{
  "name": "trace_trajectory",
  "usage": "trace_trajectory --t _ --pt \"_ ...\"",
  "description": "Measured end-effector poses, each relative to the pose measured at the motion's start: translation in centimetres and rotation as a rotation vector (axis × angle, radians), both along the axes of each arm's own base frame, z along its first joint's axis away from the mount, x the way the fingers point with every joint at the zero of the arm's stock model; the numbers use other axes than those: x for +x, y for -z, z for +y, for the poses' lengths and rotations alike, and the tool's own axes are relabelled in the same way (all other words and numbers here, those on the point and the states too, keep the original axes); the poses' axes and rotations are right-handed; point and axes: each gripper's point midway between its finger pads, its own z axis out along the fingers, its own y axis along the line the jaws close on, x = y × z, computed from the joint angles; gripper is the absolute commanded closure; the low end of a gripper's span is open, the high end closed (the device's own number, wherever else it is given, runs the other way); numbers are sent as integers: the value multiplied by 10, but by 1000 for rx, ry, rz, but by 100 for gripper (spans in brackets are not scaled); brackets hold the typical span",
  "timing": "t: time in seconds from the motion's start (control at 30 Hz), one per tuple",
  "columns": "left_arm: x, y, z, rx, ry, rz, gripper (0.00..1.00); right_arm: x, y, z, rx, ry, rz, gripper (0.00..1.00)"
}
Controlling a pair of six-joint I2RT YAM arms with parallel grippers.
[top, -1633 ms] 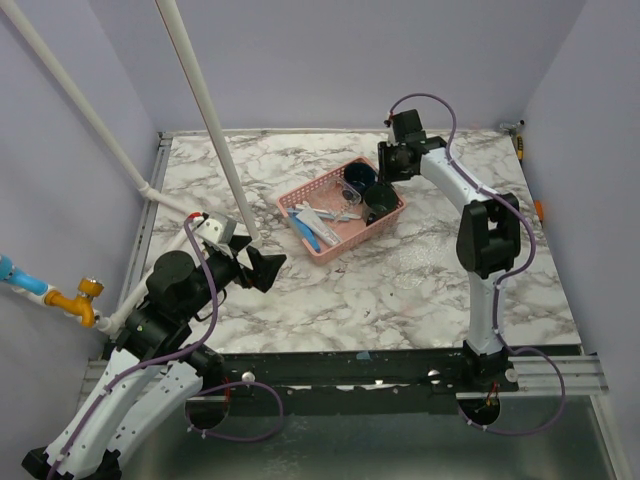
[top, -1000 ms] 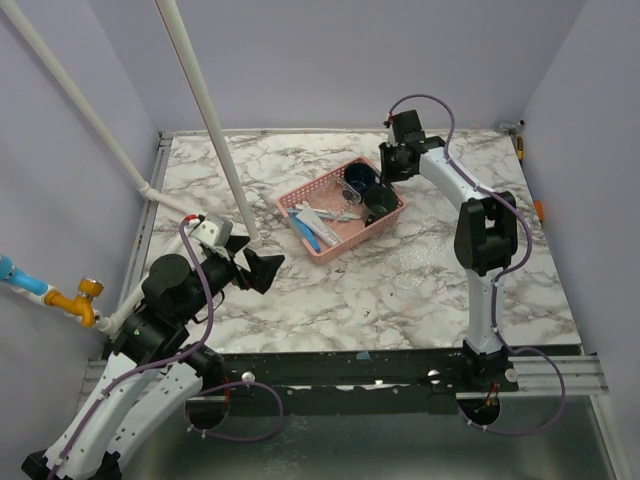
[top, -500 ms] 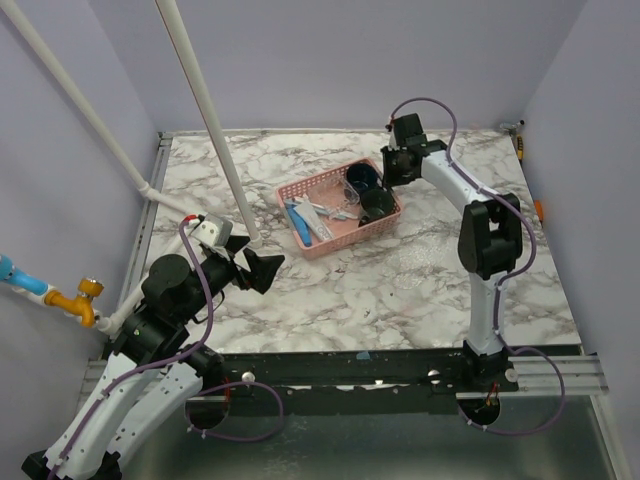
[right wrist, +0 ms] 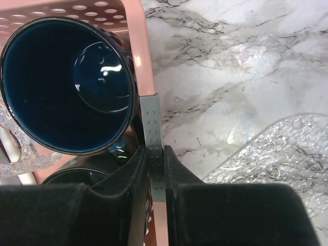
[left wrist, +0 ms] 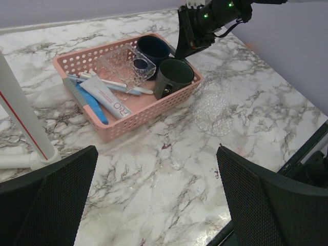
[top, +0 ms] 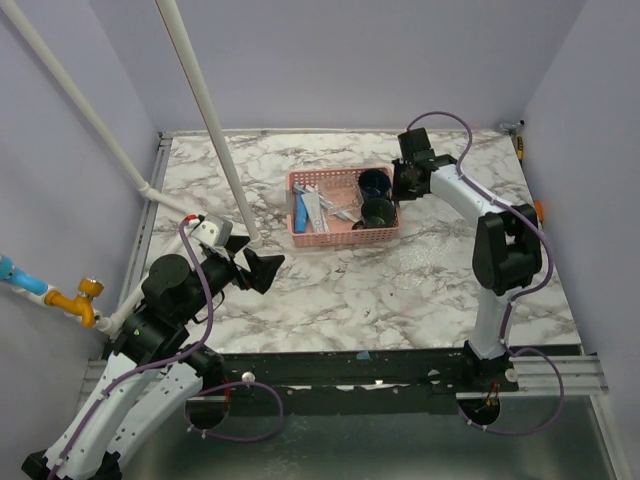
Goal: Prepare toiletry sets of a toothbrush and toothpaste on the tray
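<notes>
The pink basket sits at mid-table. In it lie a blue toothbrush, a white toothpaste tube, a slimmer white toothbrush and a clear plastic piece. My right gripper is shut on the basket's right wall, beside the dark blue mug. In the top view the right gripper is at that same wall. The clear tray lies on the marble just right of the basket, with nothing on it. My left gripper hangs open over bare marble, near the front left.
A second dark mug stands in the basket next to the blue one. A white pole slants over the table's left half, its foot close to the left gripper. Walls close in the table on three sides.
The right gripper has swung the basket from a diagonal to square with the table, moving right with it and tightening on its wall. The left arm has stayed still.
</notes>
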Motion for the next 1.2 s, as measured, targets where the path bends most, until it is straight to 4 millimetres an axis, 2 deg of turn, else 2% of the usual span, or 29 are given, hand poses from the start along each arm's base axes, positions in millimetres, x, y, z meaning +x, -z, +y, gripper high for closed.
trace_trajectory --t 0.2,0.37,0.47,0.53,0.7,0.83,1.07,1.2 --pt "0 1 0 2 0 3 1 1 -1 -1 -22 20 6 100" --pt "1 1 0 2 0 3 1 11 -3 -2 -48 29 15 98" --pt "1 1 0 2 0 3 1 13 -3 -2 -52 30 17 87" --pt "0 1 0 2 0 4 1 12 -3 -2 -52 31 18 75" --pt "0 1 0 2 1 3 1 10 -5 -5 -46 44 13 62" --pt "0 1 -1 2 1 3 1 4 -16 -9 -42 60 -4 56" --pt "0 1 -1 2 4 4 1 -6 -58 -26 -72 112 -98 53" --pt "0 2 -1 3 5 6 1 -15 -65 -41 -108 150 -119 52"
